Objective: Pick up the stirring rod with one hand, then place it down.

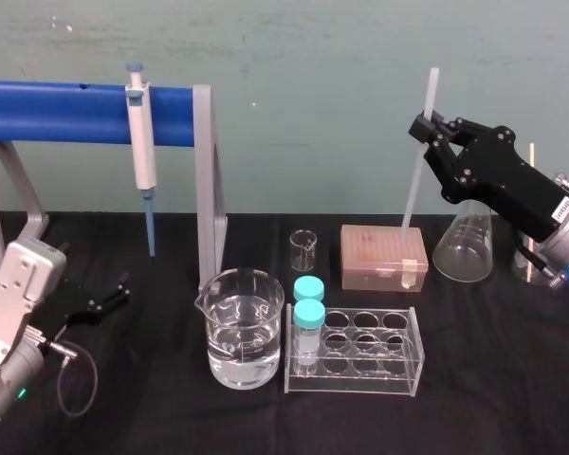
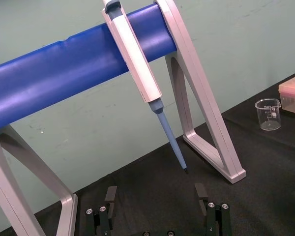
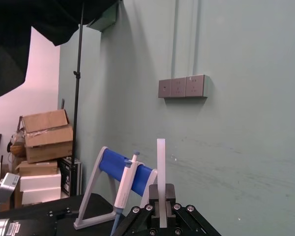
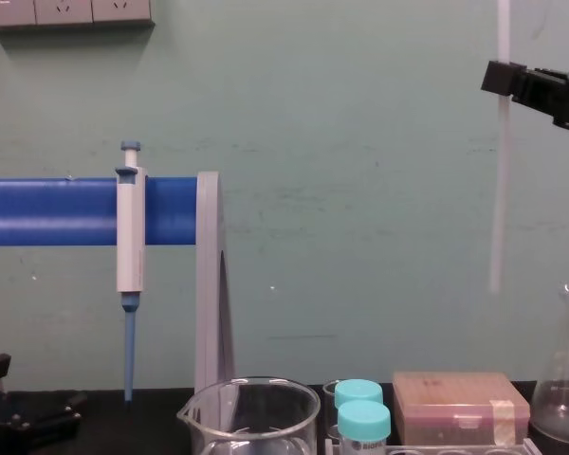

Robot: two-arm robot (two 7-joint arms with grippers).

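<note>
Black tabletop (image 1: pixel 512 379); right pincer (image 1: pixel 423 129) clamped on near-upright stirring rod (image 1: pixel 412 194), high over pink box (image 1: pixel 383 248); left pincer (image 1: pixel 117 292) wide open, resting left.

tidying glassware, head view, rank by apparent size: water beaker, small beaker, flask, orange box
1. water beaker (nearest the camera, so flattered)
2-3. orange box and flask look alike
4. small beaker

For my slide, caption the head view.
Right gripper holds the stirring rod above the pink tip box; left gripper sits open, low beside the pipette stand.
</note>
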